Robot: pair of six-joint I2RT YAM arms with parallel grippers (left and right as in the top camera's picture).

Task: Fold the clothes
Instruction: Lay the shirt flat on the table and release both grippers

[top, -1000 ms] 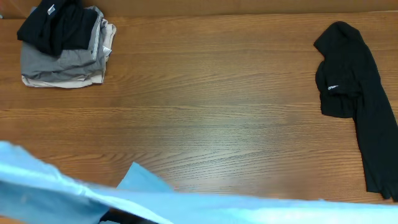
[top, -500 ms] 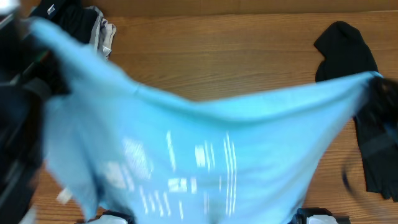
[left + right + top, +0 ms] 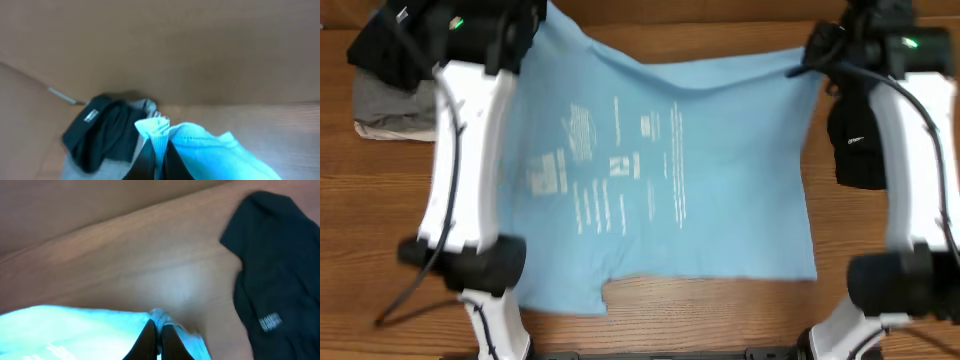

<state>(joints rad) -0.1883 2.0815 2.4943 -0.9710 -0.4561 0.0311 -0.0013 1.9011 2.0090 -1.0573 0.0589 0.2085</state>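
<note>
The sky-blue T-shirt (image 3: 720, 180) hung from both raised claws over the middle of the wooden worktop (image 3: 720, 320), its white print lines facing up. Its near edge rested on the wood. The left claw (image 3: 542, 18) was pressed together on the shirt's far left corner. In the left wrist view a bunched fold of blue fabric was pinched between the dark fingers (image 3: 145, 162). The right claw (image 3: 810, 62) pinched the far right corner in the same way, and the hem sagged slightly between the two. A folded pile of grey and black clothes (image 3: 380, 105) sat just left of the left arm. A loose black garment (image 3: 855, 150) lay under the right arm, beside the shirt's right edge.
</note>
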